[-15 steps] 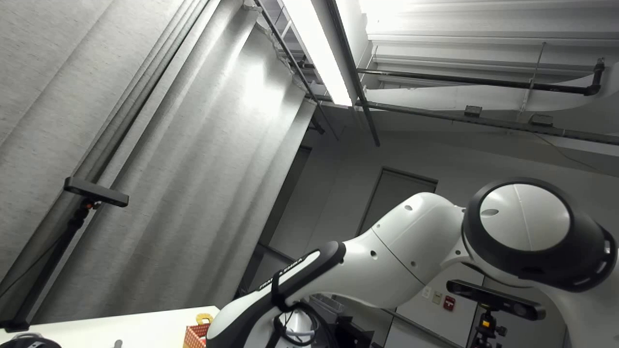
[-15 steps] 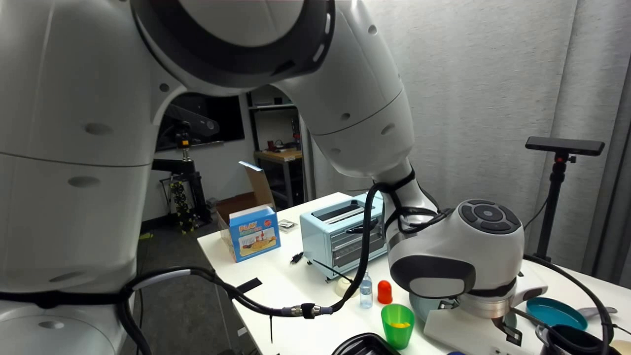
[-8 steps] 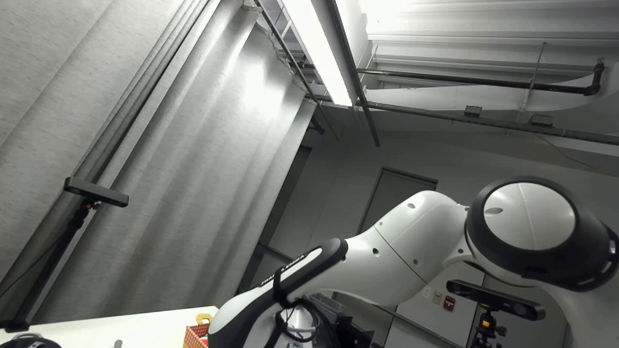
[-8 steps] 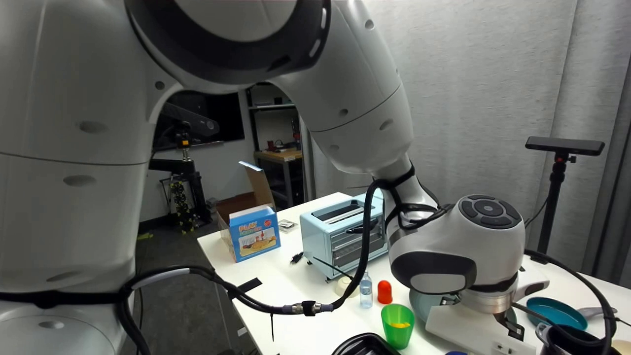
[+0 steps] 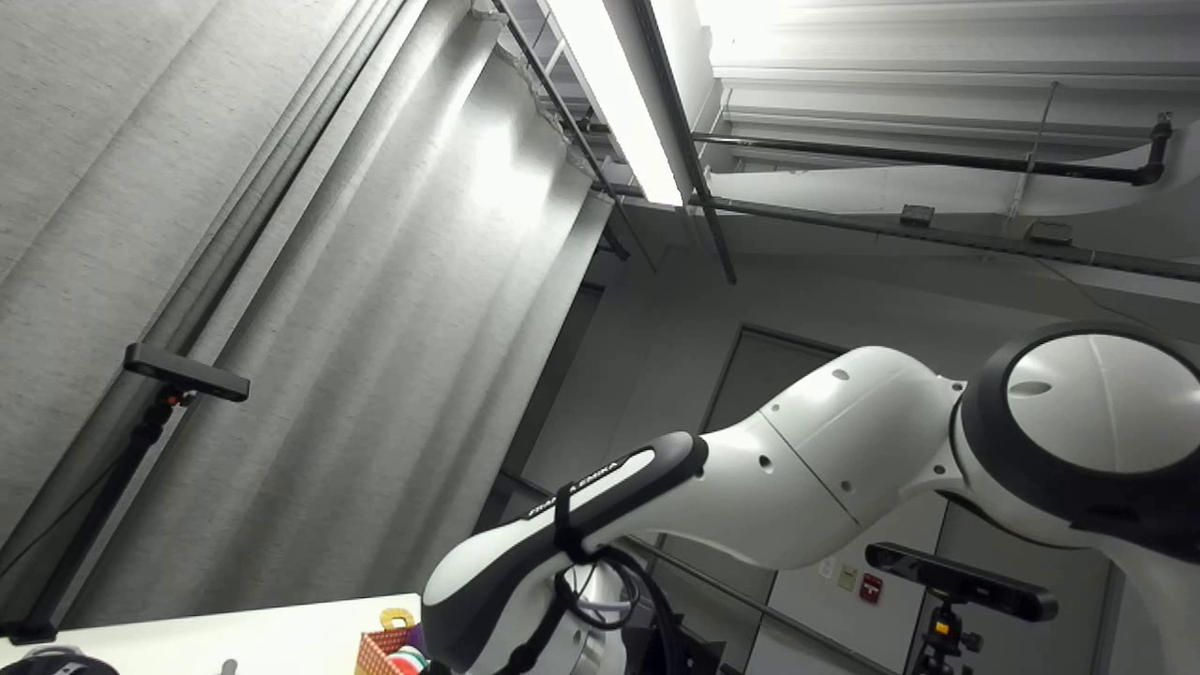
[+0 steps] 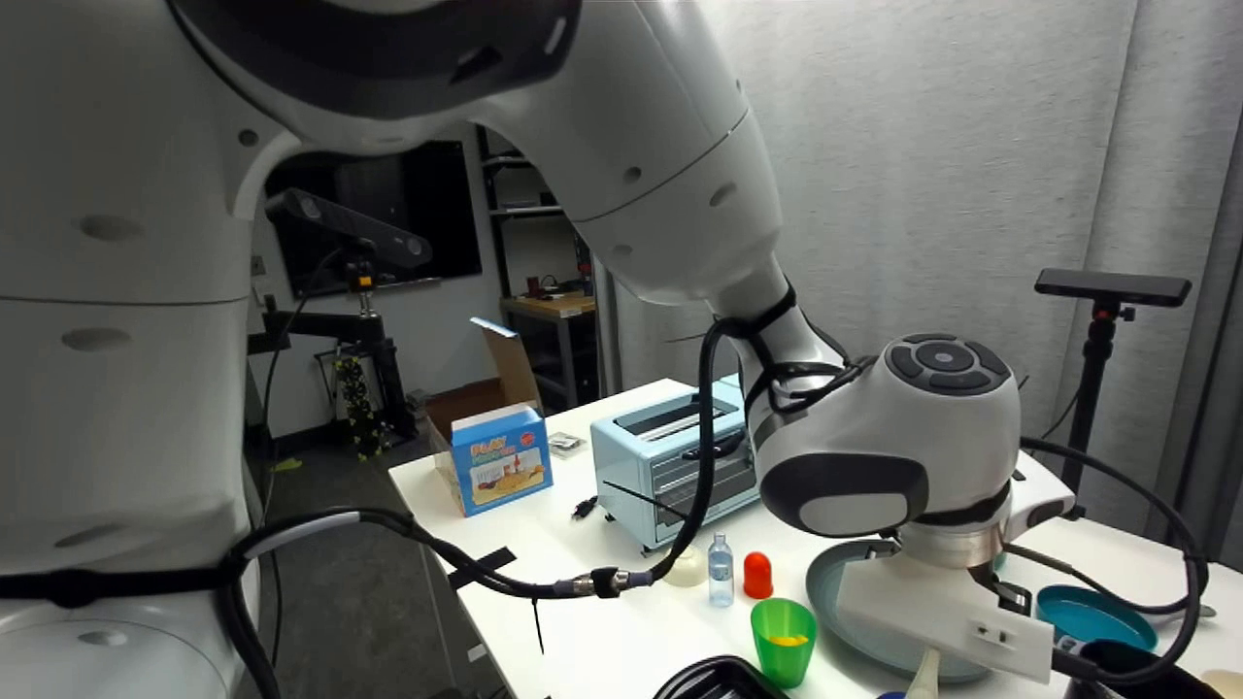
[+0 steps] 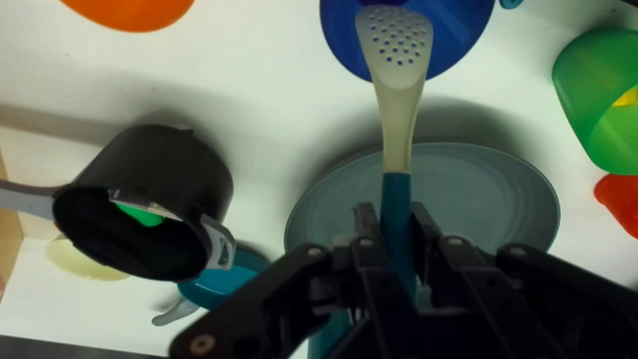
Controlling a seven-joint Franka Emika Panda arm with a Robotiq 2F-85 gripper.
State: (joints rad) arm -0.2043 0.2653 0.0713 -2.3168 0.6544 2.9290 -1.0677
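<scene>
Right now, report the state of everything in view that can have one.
Hand: shut on the spatula.
Spatula: held by its teal handle.
Black pot: uncovered, something green inside.
Green cup: upright, something yellow inside.
Small bottle: upright.
Toaster oven: door shut.
Power plug: lying loose.
Cardboard box: open, flap raised.
Ceiling light: lit.
Wall screen: dark.

In an exterior view my arm (image 5: pixel 816 459) was white, dotted with dark holes (image 5: pixel 766 464), its round cap (image 5: pixel 1106 403) at three o'clock rimmed black. A black strap (image 5: pixel 564 530) crossed lettering (image 5: pixel 598 475) ending in EMIKA. In an exterior view I saw a black cable (image 6: pixel 707 417) with a metal connector (image 6: pixel 594 582) at six o'clock, a round button pad (image 6: pixel 947 357) at three and a silver collar (image 6: pixel 952 546) at four. In the wrist view my gripper (image 7: pixel 396 214) was black, a coppery screw (image 7: pixel 202 344) at seven o'clock.
</scene>
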